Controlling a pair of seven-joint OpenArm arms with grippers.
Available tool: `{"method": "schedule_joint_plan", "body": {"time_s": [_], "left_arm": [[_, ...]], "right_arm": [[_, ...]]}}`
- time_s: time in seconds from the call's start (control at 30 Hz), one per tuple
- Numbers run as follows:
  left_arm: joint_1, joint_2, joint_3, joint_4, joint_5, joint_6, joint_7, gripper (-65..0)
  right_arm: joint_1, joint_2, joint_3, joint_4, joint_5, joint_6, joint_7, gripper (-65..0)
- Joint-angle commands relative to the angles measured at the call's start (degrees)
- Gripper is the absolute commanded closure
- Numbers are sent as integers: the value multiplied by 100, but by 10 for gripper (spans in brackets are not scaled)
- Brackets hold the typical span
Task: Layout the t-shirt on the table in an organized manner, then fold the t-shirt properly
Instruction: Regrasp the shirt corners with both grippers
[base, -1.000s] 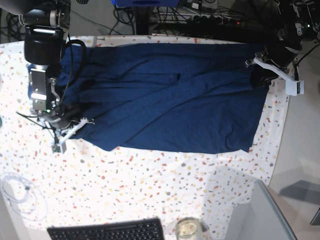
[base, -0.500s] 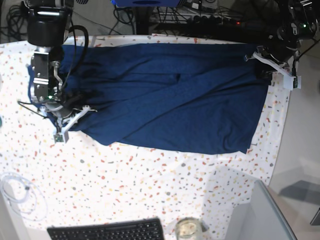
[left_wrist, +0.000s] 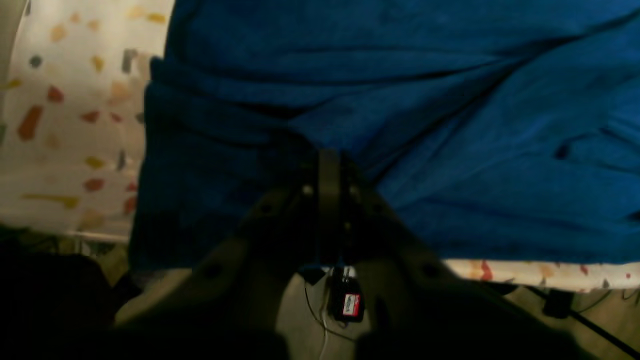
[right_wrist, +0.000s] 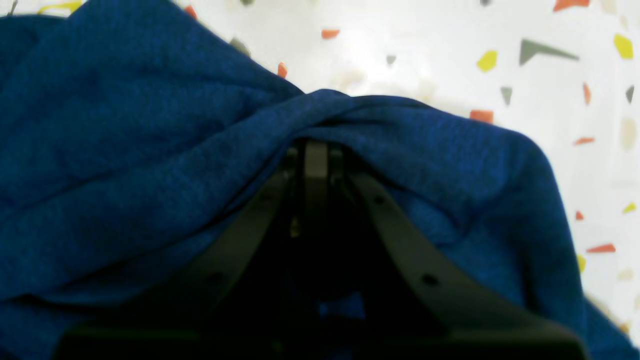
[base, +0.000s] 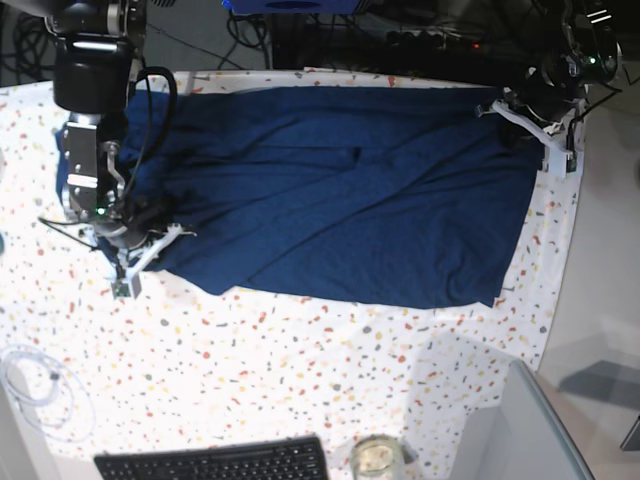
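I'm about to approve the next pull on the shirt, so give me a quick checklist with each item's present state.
1. Left gripper shut on the t-shirt: not ok, it is shut but empty above the shirt.
2. Right gripper shut on the t-shirt: ok.
3. Shirt lying flat: not ok, long creases run across it.
4. Shirt fully on the table: not ok, its far edge reaches the table's edge by the left gripper.
5. Keyboard away from the shirt: ok.
6. Sleeves spread out: cannot tell.

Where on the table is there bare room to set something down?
Free: the wide table strip between the t-shirt hem and the keyboard, and left beyond the right hand. Crowded: the whole far half under shirt; the front edge by the jar.
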Motion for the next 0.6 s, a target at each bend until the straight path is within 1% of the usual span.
{"method": "schedule_joint_plan", "body": {"time_s": [0.0, 0.1, 0.2, 0.27, 0.3, 0.33, 0.37, 0.43, 0.5, 0.53, 0.57], "left_arm": [[9, -55, -27, 111, -45, -1, -89, 0], [44, -55, -63, 129, -54, -1, -89, -193], [132, -55, -89, 357, -63, -1, -80, -349], [272, -63, -89, 586, -63, -1, -80, -428], [316, -63, -89, 700, -63, -1, -80, -453], [378, -63, -98, 797, -63, -1, -80, -472], [439, -63, -133, 867, -72, -1, -80, -481], [492, -46, -397, 902, -72, -1, -80, -479], [492, -46, -616, 902, -72, -1, -71, -479], [474, -46, -731, 902, -72, -1, -71, -479], [439, -46, -863, 902, -81, -1, -71, -479]], "right_arm": [[223, 48, -1, 16, 9, 32, 104, -9], [487, 92, -1, -257, 9, 32, 104, -9], [592, 110, -1, -327, 9, 32, 104, -11], [592, 110, -1, -222, 9, 32, 104, -14], [575, 110, -1, -143, 9, 32, 104, -32], [548, 110, -1, -37, 9, 32, 104, -66], [478, 110, -1, 103, 9, 32, 86, -117], [294, 128, -1, 499, 9, 32, -151, -213], [153, 128, -1, 895, 9, 32, -441, -288], [74, 128, -1, 1106, 9, 32, -608, -317], [-5, 128, 8, 1299, 9, 32, -784, -330]]}}
